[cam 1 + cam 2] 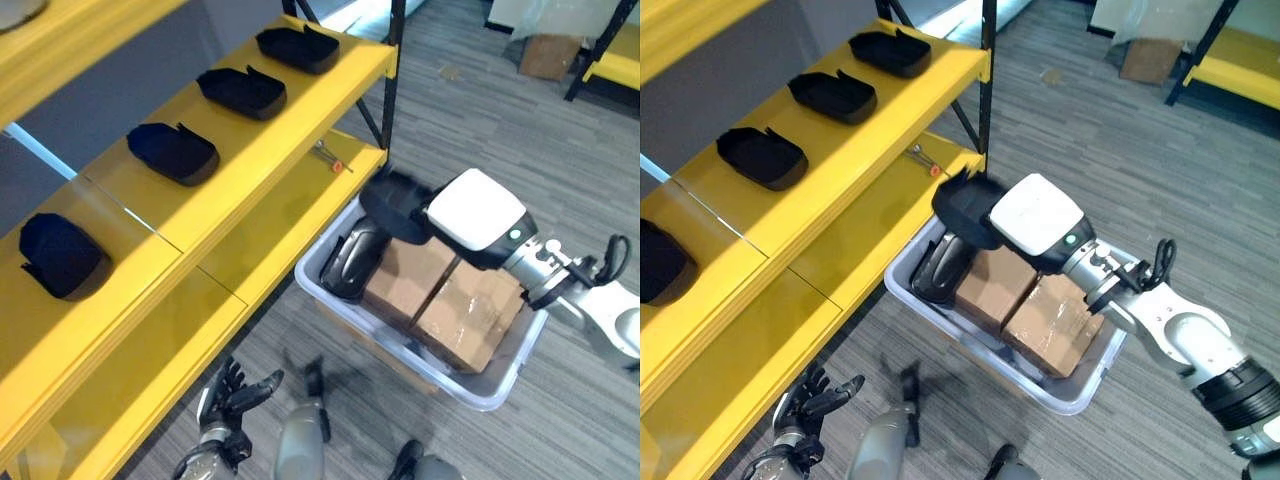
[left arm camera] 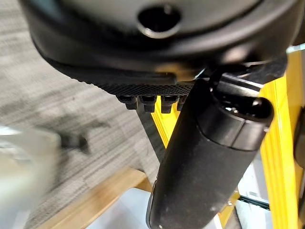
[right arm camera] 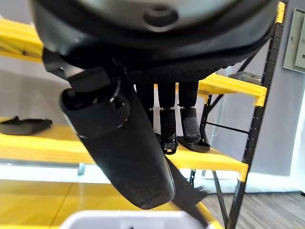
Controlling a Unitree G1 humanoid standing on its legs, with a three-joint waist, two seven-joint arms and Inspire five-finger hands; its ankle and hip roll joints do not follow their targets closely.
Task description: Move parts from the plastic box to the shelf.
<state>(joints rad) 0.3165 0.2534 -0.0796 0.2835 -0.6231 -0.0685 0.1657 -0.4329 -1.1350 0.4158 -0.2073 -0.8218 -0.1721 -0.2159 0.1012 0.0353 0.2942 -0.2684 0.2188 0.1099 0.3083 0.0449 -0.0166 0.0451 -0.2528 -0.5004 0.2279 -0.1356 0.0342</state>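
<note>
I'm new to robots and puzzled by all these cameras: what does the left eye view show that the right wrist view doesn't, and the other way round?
The left eye view alone shows the plastic box on the floor with cardboard boxes and a black part inside, and the left hand hanging open low by the shelf. The right wrist view alone shows, from close up, the right hand curling its fingers round a part. Both share the yellow shelf with black parts lying on it.
</note>
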